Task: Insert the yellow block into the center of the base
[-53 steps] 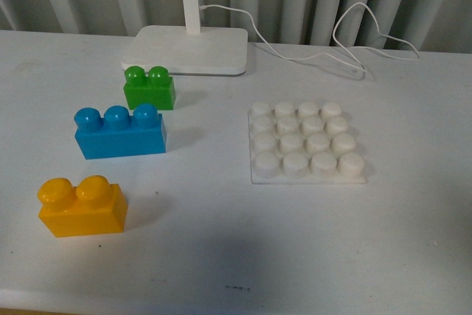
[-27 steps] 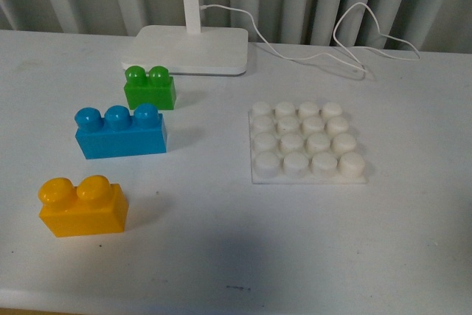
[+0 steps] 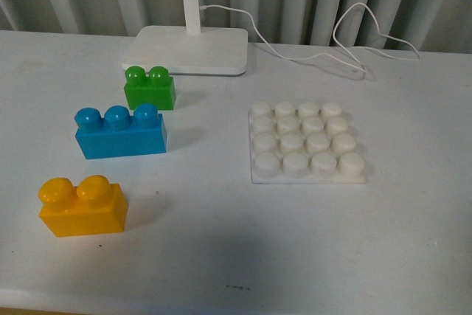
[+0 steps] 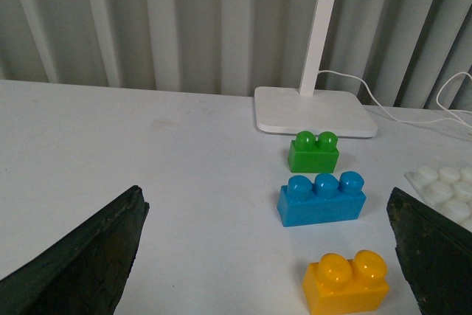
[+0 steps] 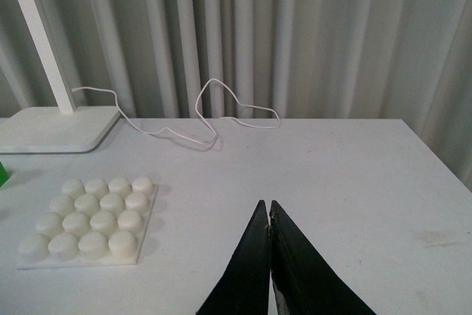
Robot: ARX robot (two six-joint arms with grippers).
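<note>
The yellow block (image 3: 82, 206) stands on the table at the near left, two studs up; it also shows in the left wrist view (image 4: 346, 283). The white studded base (image 3: 307, 142) lies flat right of the middle and shows in the right wrist view (image 5: 88, 220). Neither arm shows in the front view. My left gripper (image 4: 267, 219) is open and empty, jaws wide apart, with the yellow block ahead near one jaw. My right gripper (image 5: 267, 208) is shut on nothing, above bare table off to the side of the base.
A blue three-stud brick (image 3: 119, 131) and a green two-stud brick (image 3: 150, 87) stand behind the yellow block. A white lamp foot (image 3: 186, 49) with its post stands at the back, and a white cable (image 3: 346, 49) trails to the right. Grey curtain behind.
</note>
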